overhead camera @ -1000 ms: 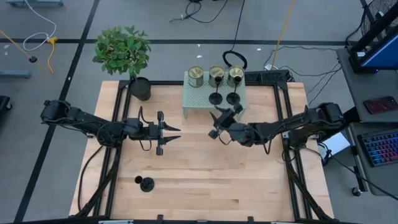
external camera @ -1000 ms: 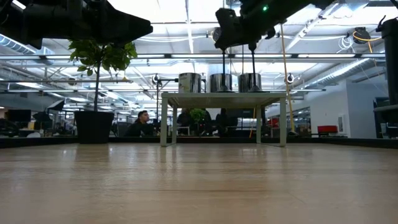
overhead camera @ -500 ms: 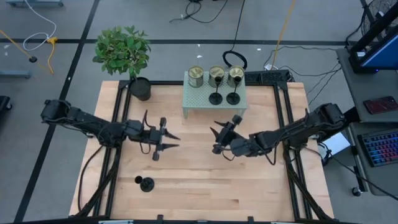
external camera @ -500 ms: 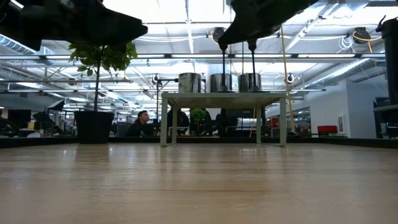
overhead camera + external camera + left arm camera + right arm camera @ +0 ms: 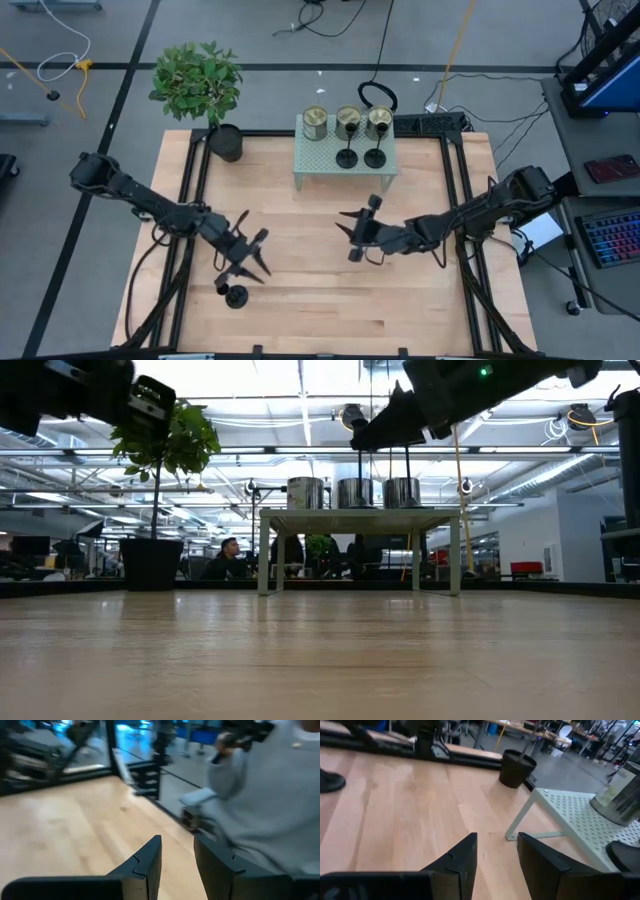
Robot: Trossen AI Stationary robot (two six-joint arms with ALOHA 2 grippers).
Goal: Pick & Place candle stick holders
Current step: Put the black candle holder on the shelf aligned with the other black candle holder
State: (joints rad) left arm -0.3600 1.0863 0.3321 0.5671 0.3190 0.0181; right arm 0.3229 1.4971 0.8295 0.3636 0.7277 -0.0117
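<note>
Three silver metal cans and two black stemmed holders (image 5: pixel 360 158) stand on a pale green perforated stand (image 5: pixel 320 168) at the table's far middle. A third black holder (image 5: pixel 235 295) stands on its round base on the table near the front left; it also shows in the right wrist view (image 5: pixel 330 781). My left gripper (image 5: pixel 256 258) is open and empty in the air just far-right of that holder. My right gripper (image 5: pixel 348 236) is open and empty above the table's middle, on the near side of the stand.
A black plant pot (image 5: pixel 226 143) with a leafy plant stands at the far left corner, beside the stand. Bare wood lies between the two grippers and along the near edge. A black frame rail (image 5: pixel 455 190) runs along the table's sides.
My left gripper has swung toward the near edge and turned toward the black holder at the front left. My right gripper has drawn back from the stand toward the near edge. Nothing on the table has moved.
</note>
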